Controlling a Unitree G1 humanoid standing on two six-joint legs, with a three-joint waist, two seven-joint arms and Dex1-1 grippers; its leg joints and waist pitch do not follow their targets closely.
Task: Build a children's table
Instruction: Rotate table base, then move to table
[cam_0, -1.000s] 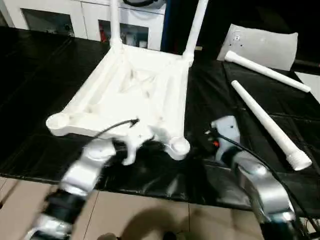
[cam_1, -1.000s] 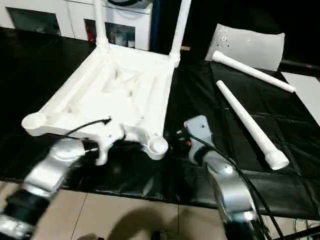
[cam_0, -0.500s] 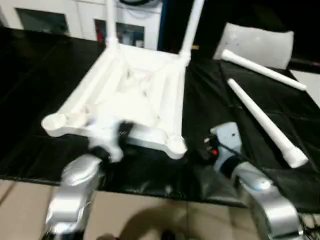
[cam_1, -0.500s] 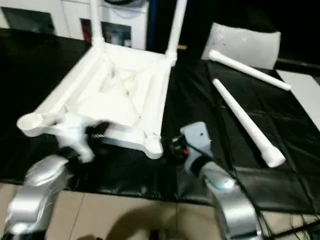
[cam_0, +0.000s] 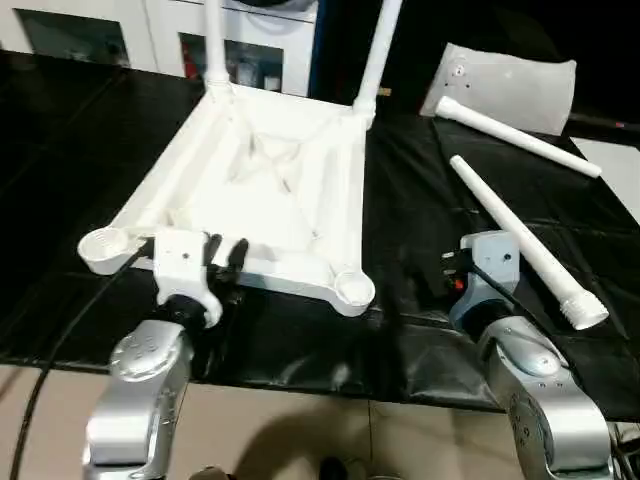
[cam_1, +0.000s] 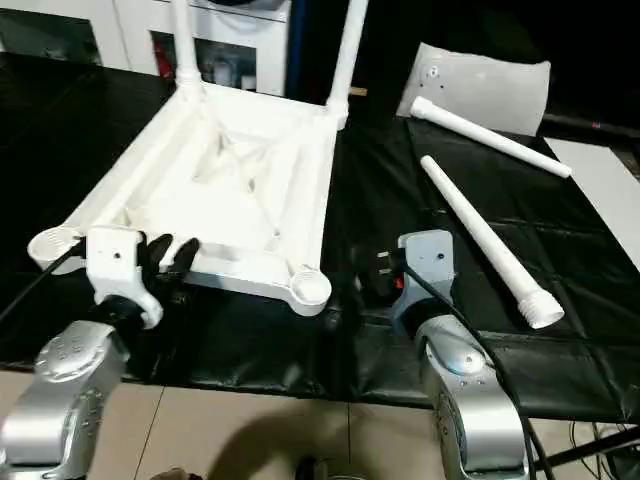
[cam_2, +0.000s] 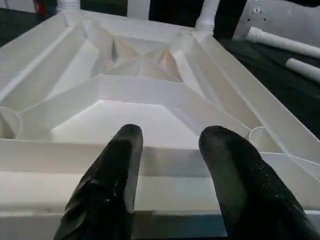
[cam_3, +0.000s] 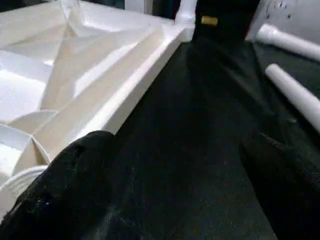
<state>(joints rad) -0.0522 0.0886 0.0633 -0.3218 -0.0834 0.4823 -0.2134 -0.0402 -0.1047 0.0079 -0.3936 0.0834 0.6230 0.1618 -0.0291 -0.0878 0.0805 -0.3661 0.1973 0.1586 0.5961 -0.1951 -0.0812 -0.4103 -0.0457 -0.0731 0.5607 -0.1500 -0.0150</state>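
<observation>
Head view: tabletop (cam_0: 262, 190) underside-up, lengthwise away.

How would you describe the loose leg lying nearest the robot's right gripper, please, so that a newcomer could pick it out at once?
Start at the upside-down white tabletop on the black mat, then look to its right, where two loose white legs lie. The wanted leg is the nearer one, running diagonally with its threaded end just past the right gripper. The other leg lies farther back, beside the white slab.
</observation>
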